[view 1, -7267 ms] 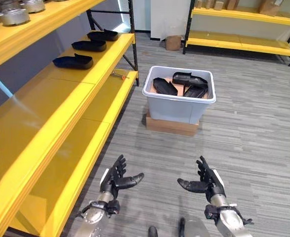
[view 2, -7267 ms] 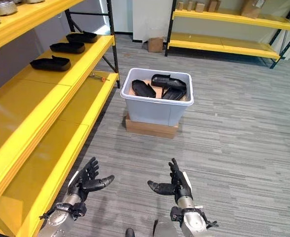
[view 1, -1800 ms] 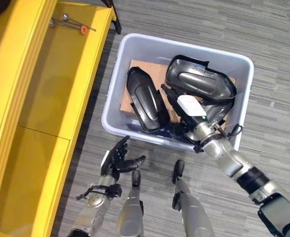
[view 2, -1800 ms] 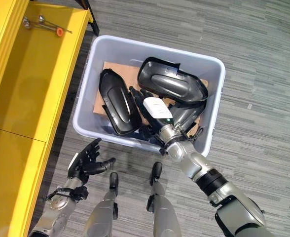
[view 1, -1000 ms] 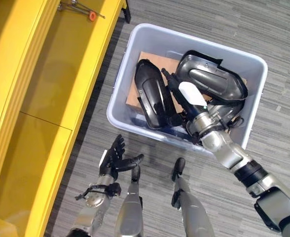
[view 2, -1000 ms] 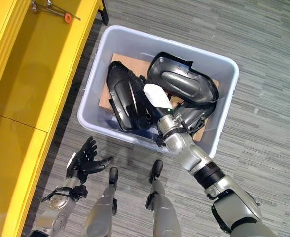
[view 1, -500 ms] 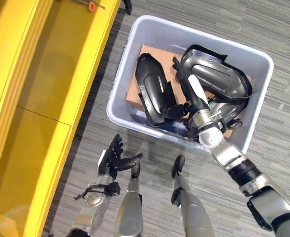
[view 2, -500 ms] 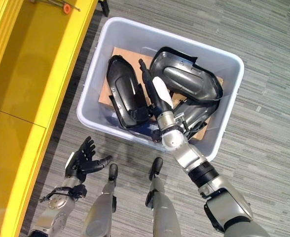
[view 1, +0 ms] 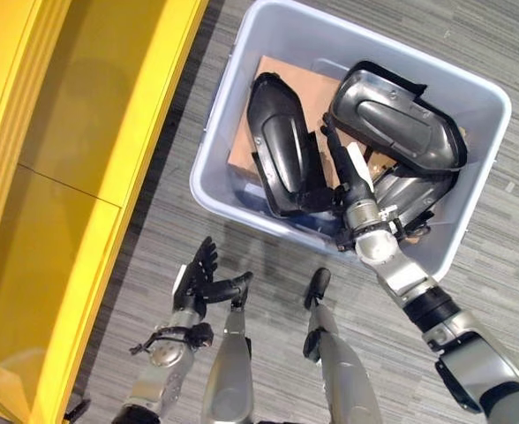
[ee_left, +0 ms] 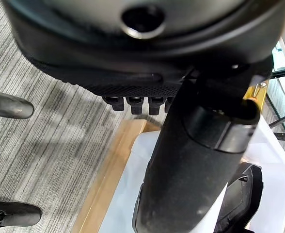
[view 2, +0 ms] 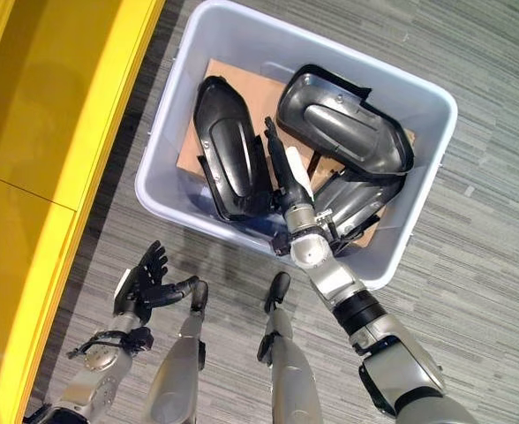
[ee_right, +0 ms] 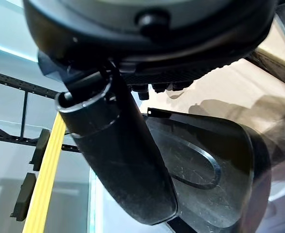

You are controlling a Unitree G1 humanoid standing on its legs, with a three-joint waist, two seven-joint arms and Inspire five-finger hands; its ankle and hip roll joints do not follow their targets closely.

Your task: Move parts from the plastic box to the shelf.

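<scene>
The right hand (view 1: 346, 177) is inside the plastic box (view 1: 233, 106), its fingers straight and holding nothing, wedged between two black parts. The long narrow part (view 1: 279, 141) lies directly on its thumb side, its long axis parallel to the fingers. The broad hollow part (view 1: 399, 119) lies on the hand's other side. The left hand (view 1: 198, 278) hangs open outside the box, much farther from the parts; all parts are dark, smooth moulded shells.

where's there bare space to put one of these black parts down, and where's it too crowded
Free: the yellow shelf left of the plastic box is bare across what shows. Crowded: inside the box, three black parts overlap on cardboard, with the right hand between them. The left hand hangs open over the carpet.
</scene>
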